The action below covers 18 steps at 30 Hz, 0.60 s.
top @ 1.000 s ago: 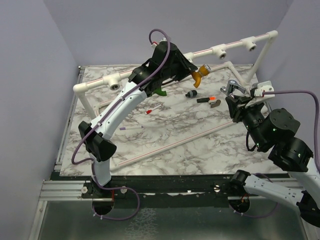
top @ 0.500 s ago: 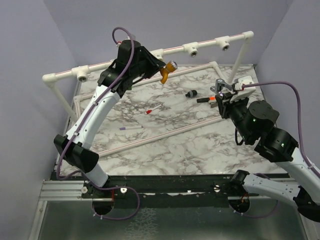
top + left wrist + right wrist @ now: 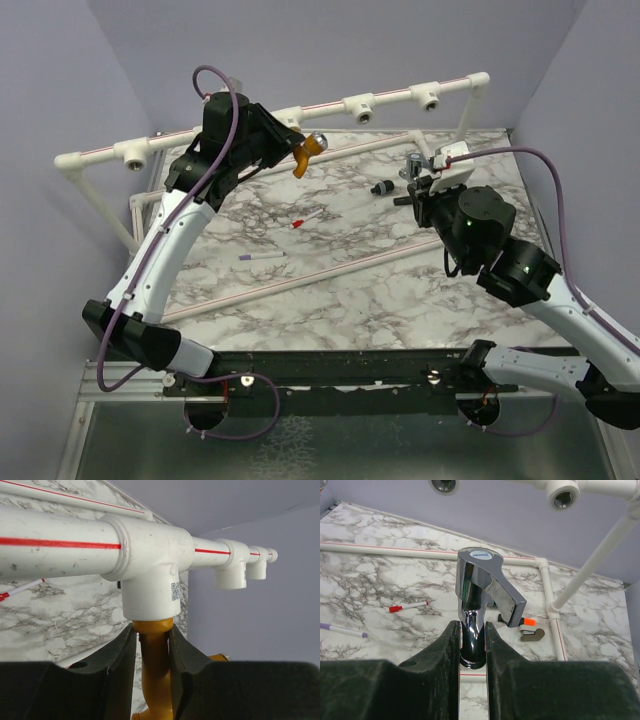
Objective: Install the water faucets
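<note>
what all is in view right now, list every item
pipe frame: one, white with red stripe, along the back of the marble table
orange faucet: one, mustard, at the mouth of a tee joint
chrome faucet: one, silver, upright above the table
red-tipped stick: one, white, mid-table
purple-tipped stick: one, white, mid-table
black fitting: one, black, towards the back
left pincer: one, black, shut on the orange faucet
right pincer: one, black, shut on the chrome faucet
</note>
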Each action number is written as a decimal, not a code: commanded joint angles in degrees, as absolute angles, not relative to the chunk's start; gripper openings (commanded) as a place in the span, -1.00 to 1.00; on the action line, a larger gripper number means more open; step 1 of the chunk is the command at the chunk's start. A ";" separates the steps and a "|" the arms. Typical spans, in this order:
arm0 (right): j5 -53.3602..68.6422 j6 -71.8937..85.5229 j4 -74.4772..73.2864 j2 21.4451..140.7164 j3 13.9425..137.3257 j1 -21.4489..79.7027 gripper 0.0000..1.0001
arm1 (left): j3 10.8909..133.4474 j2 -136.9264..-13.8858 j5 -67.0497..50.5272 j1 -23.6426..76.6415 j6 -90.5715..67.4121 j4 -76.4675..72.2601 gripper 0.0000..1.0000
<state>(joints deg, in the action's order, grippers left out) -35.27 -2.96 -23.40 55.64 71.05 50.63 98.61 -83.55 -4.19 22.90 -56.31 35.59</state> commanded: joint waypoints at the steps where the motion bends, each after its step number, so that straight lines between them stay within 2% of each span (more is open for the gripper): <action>1: -34.24 -2.34 -18.82 56.84 72.16 50.86 -0.99 | 96.96 -78.39 -2.02 22.24 -54.50 34.89 -0.90; 4: -33.86 -2.39 -18.59 58.00 72.75 50.92 -0.99 | 96.73 -77.59 -1.67 22.24 -54.19 34.81 -0.67; 11: -33.18 -2.29 -18.06 58.38 72.69 50.83 -0.99 | 98.00 -76.91 -1.24 22.24 -51.93 34.89 0.02; 15: -33.30 -2.17 -18.67 58.12 72.84 50.88 -0.99 | 98.11 -76.71 -0.97 22.24 -50.66 34.89 0.30; 18: -33.41 -1.95 -19.20 57.86 73.15 50.82 -0.99 | 99.12 -76.61 -0.59 22.24 -48.87 34.94 0.40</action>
<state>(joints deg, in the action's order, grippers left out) -34.17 -2.83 -21.41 58.83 71.07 50.63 96.86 -77.23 -2.15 22.35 -52.29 35.66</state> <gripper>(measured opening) 0.232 0.666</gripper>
